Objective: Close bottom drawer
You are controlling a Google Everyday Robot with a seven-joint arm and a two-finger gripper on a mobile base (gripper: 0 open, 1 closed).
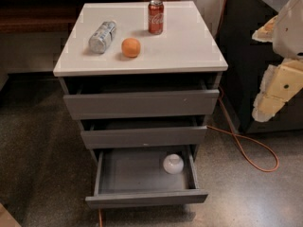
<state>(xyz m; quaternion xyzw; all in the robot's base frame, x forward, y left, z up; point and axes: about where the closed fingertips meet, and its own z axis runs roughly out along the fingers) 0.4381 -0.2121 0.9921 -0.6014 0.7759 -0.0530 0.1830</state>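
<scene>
On the speckled floor (38,174), the bottom drawer (147,198) stands open; the gripper (268,104) hangs far right, opening indiscernible.

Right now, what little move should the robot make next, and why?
Probably lower the gripper, now off to the right of the cabinet, toward the front of the bottom drawer. That drawer stands pulled out, a white bowl in its tray, and the gripper is not touching it.

Light comes from above, so the white cabinet top (189,46) glows bright while the floor (38,164) is dim. The can (155,17), orange (131,47) and bottle (102,37) drop small soft shadows on it, and the gap above the top drawer (141,104) looks black. The gripper (266,109), at the right edge, is brightly lit.
</scene>
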